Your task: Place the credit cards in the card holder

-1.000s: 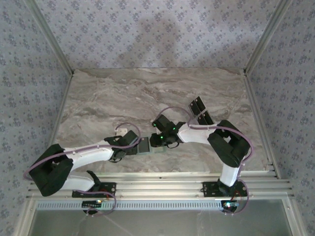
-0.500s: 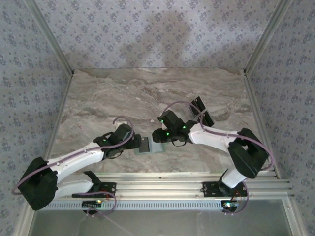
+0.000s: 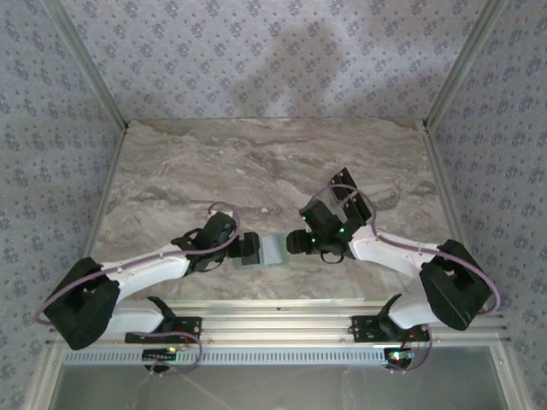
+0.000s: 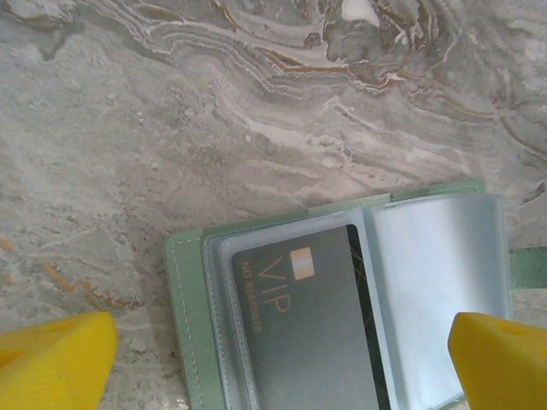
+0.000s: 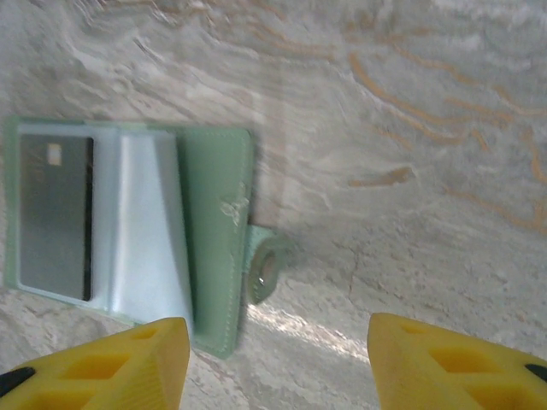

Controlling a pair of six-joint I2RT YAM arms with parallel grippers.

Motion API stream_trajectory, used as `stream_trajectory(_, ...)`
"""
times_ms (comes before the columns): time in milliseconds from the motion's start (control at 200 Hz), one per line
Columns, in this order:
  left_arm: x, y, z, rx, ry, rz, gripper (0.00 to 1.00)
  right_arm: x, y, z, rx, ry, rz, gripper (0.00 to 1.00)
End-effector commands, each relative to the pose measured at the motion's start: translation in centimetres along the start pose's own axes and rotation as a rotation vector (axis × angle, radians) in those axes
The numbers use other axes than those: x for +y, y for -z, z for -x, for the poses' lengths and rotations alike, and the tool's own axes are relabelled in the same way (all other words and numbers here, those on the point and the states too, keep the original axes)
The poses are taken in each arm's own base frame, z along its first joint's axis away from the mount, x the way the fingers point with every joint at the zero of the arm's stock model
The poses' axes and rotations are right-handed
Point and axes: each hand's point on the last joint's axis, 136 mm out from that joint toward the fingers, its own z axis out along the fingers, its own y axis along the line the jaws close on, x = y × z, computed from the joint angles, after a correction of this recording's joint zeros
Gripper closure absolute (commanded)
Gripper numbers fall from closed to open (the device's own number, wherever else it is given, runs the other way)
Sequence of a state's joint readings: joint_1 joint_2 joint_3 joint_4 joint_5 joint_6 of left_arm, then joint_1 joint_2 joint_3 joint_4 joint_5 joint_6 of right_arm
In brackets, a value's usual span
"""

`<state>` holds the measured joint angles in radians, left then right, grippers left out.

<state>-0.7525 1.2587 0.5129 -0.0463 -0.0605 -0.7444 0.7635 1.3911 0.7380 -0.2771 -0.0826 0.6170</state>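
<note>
Sage green, black & yellow against grey-beige marble.
Card holder (image 5: pixel 214 205) pale sage green w/ clear, bluish-sheen sleeves (image 4: pixel 436 282); card (image 4: pixel 308 342) in it dark grey-black w/ gold "VIP" lettering & gold chip. Surface (image 4: pixel 256 102) grey-beige marble pattern, brown & white veins. Left hand (image 4: pixel 282 371) & right hand (image 5: pixel 278 363): bright yellow fingers. Arms (image 3: pixel 145 272) white w/ black joints, purple cables (image 3: pixel 214 207). Walls (image 3: pixel 256 51) pale blue-grey, small floral print.

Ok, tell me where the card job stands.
Done: one card sits inside the open card holder. In hand: nothing; the left hand and right hand are both open and empty by the holder. Left: the loose cards lying on the table beyond the right hand.
</note>
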Motion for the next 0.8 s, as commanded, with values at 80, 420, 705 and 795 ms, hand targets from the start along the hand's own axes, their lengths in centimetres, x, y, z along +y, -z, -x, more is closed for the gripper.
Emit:
stream_trajectory(80,-0.8,-0.8,0.6,-0.013,0.005,-0.036,0.00,0.1,-1.5,-0.9,0.025,-0.040,0.024,0.41)
stream_trajectory(420,-0.5,-2.3,-0.4,0.027,-0.006,-0.022,0.00,0.5,-3.2,-1.5,0.050,-0.040,0.023,0.45)
stream_trajectory(705,-2.6,-2.5,-0.3,0.038,-0.033,-0.075,0.00,0.5,-4.5,-1.9,0.073,-0.038,0.020,0.68)
stream_trajectory(795,-3.5,-2.2,0.1,0.028,-0.041,-0.092,0.00,0.5,-4.7,-2.0,0.077,-0.040,0.020,0.73)
